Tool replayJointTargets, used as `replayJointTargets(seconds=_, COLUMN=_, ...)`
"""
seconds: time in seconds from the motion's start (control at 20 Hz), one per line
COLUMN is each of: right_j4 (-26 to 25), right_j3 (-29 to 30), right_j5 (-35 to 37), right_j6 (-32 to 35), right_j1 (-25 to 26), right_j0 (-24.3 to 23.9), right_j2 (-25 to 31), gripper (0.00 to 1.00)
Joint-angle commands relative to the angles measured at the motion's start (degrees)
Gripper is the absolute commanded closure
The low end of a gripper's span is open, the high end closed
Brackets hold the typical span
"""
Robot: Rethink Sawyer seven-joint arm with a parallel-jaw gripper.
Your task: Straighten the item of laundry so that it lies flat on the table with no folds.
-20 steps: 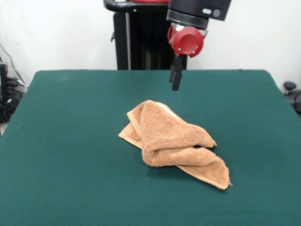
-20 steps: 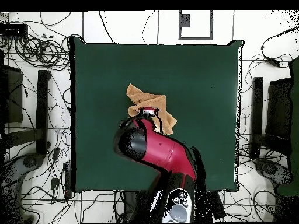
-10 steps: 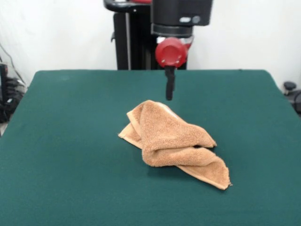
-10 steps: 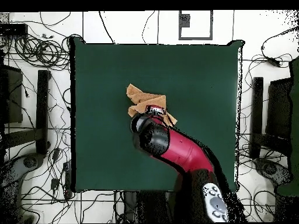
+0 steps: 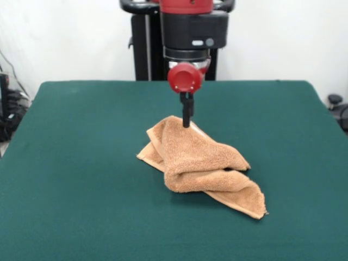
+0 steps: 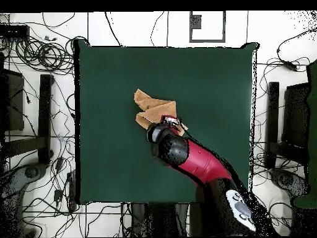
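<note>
The tan-orange towel (image 5: 201, 157) lies crumpled in a folded heap near the middle of the dark green table (image 5: 76, 163). One hemmed corner sticks out toward the front right. My gripper (image 5: 186, 124) hangs straight down from the red wrist, its tip in the air above the towel's far edge. It shows as one narrow dark bar. In the overhead view the arm (image 6: 186, 155) reaches in from the bottom right and covers the near part of the towel (image 6: 153, 105); the gripper itself is hidden under the wrist. No label is visible.
The robot's black pedestal (image 5: 147, 49) stands behind the table's far edge. Cables and dark stands (image 6: 43, 111) lie on the floor around the table (image 6: 204, 80). Green cloth surrounds the towel on all sides.
The arm has come down a little, nearly straight, so the gripper's tip is now in the air above the towel's far edge. The towel has not moved.
</note>
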Motion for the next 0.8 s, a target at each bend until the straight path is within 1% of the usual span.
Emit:
replayJointTargets(seconds=0.05, right_j4=-1.67, right_j3=1.81, right_j5=-0.79, right_j6=2.66, right_j1=3.12, right_j0=5.78, right_j2=3.61, gripper=0.00)
replayJointTargets(seconds=0.15, right_j4=-0.88, right_j3=0.63, right_j5=-0.25, right_j6=3.74, right_j1=3.42, right_j0=9.05, right_j2=0.58, gripper=0.00)
replayJointTargets(seconds=0.3, right_j4=0.10, right_j3=-0.69, right_j5=-1.08, right_j6=4.83, right_j1=4.82, right_j0=12.18, right_j2=-1.99, gripper=0.00)
replayJointTargets(seconds=0.65, right_j4=0.99, right_j3=-2.67, right_j5=-4.55, right_j6=5.46, right_j1=8.57, right_j0=15.49, right_j2=-4.69, gripper=0.00)
replayJointTargets(seconds=0.75, right_j4=0.88, right_j3=-2.99, right_j5=-4.21, right_j6=5.19, right_j1=8.78, right_j0=16.18, right_j2=-6.16, gripper=0.00)
replayJointTargets(seconds=0.8, right_j4=0.83, right_j3=-2.76, right_j5=-3.12, right_j6=4.98, right_j1=7.94, right_j0=16.32, right_j2=-6.88, gripper=0.00)
